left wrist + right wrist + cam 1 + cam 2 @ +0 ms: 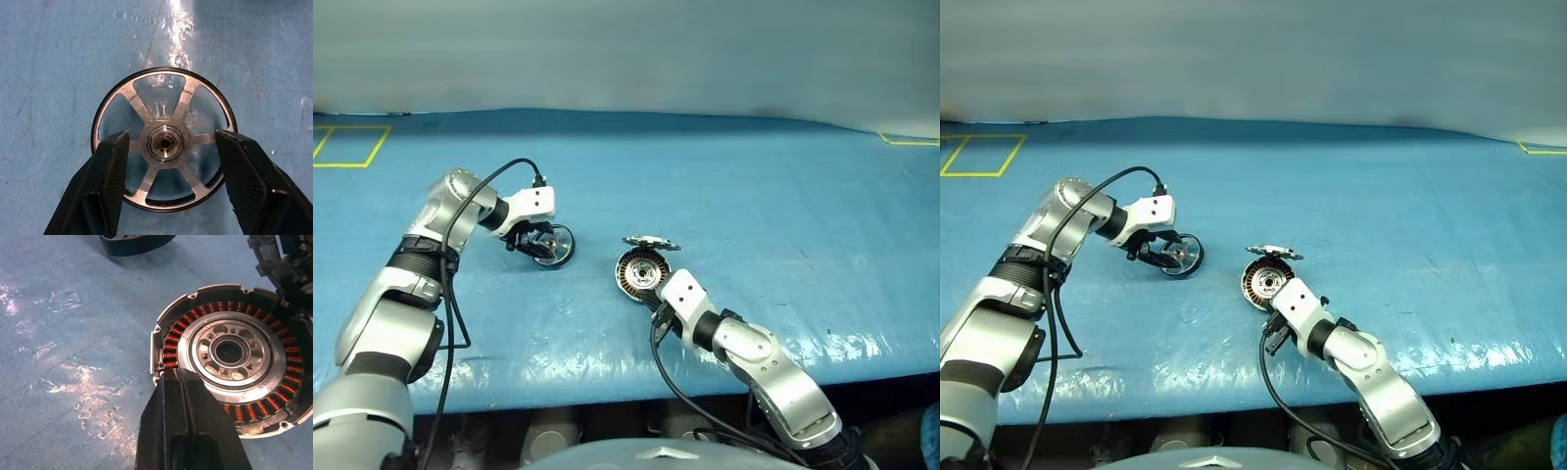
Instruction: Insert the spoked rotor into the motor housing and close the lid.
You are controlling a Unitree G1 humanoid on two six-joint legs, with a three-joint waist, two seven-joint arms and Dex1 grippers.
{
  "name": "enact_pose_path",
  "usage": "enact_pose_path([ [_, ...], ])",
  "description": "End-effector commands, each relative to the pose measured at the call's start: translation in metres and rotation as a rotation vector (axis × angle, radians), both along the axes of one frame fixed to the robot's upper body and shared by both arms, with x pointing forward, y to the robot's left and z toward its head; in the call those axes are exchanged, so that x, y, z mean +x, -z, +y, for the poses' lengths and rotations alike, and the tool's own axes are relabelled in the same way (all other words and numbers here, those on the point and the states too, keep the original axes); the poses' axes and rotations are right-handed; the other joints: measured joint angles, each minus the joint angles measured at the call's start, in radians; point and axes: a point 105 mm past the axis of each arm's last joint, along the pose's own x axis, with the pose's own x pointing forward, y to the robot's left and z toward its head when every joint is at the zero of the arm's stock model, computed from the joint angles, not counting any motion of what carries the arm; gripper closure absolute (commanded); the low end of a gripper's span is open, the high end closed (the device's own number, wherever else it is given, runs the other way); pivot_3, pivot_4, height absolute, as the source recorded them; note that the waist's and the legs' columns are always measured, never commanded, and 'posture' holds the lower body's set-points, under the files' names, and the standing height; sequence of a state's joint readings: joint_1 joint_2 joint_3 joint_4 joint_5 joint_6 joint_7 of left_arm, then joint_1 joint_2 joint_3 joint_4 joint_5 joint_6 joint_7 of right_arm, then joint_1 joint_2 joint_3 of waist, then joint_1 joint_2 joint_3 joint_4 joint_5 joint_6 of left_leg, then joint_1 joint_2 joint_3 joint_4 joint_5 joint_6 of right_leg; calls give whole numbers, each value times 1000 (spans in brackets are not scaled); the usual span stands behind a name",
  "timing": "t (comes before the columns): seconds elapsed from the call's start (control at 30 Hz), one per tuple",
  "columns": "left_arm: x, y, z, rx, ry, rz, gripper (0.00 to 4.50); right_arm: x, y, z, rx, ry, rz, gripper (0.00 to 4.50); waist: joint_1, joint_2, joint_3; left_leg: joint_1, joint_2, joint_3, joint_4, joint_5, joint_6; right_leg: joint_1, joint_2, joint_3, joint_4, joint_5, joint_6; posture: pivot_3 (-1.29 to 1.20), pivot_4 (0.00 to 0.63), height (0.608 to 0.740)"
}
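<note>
On a blue plastic-covered table (pixel 754 196), the dark spoked rotor with its silver hub (pixel 164 142) is straddled by the left gripper (pixel 168 147), fingers spread either side of it. The closed right gripper (pixel 188 396) holds the copper-wound silver housing (pixel 230 352) by its rim; the ribbed silver lid (pixel 652 242) lies just behind.

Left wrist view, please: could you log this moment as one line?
left gripper: open, straddling spoked rotor | right gripper: shut, holding motor housing | lid: off
</note>
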State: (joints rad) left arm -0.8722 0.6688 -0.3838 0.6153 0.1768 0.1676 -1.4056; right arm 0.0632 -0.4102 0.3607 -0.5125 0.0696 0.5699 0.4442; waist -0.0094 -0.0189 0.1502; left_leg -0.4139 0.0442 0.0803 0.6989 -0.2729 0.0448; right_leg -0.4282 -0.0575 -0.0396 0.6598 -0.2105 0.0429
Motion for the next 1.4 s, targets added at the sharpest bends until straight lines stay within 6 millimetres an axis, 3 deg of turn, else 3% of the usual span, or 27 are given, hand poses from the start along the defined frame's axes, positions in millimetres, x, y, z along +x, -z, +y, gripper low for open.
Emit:
enact_pose_path([
  [0.03,4,-5,-4,-10,-4,-36,1540,-3,7,0,-23,-9,17,4500,0,0,0,0,0,0,0,0,0,0,0,0,0,0,0,0,150,740],
  [0.53,-5,18,1,93,62,-24,1540,-3,8,3,-17,-10,24,4500,-1,-1,-1,1,0,0,0,0,0,0,0,0,1,0,-1,0,150,740],
  [0.77,2,25,4,92,8,-66,1540,-5,10,3,-22,-13,33,4500,0,0,-2,2,0,0,0,0,0,1,0,0,1,-2,-4,0,150,740],
  [0.97,-2,29,3,53,19,-46,2717,-4,10,3,-37,-19,27,4500,1,1,-5,3,0,0,0,1,0,2,-1,0,2,-4,-3,0,150,740],
  [1.23,-17,39,3,57,73,10,2717,-4,10,5,-31,-25,30,4500,-1,3,-13,3,0,0,0,0,0,2,-1,1,1,-4,-3,0,150,740],
  [1.4,-19,29,-2,-50,75,-28,2717,-3,3,5,17,-17,25,4500,0,3,-14,3,1,0,0,0,0,2,-1,1,2,-4,-4,0,150,740],
])
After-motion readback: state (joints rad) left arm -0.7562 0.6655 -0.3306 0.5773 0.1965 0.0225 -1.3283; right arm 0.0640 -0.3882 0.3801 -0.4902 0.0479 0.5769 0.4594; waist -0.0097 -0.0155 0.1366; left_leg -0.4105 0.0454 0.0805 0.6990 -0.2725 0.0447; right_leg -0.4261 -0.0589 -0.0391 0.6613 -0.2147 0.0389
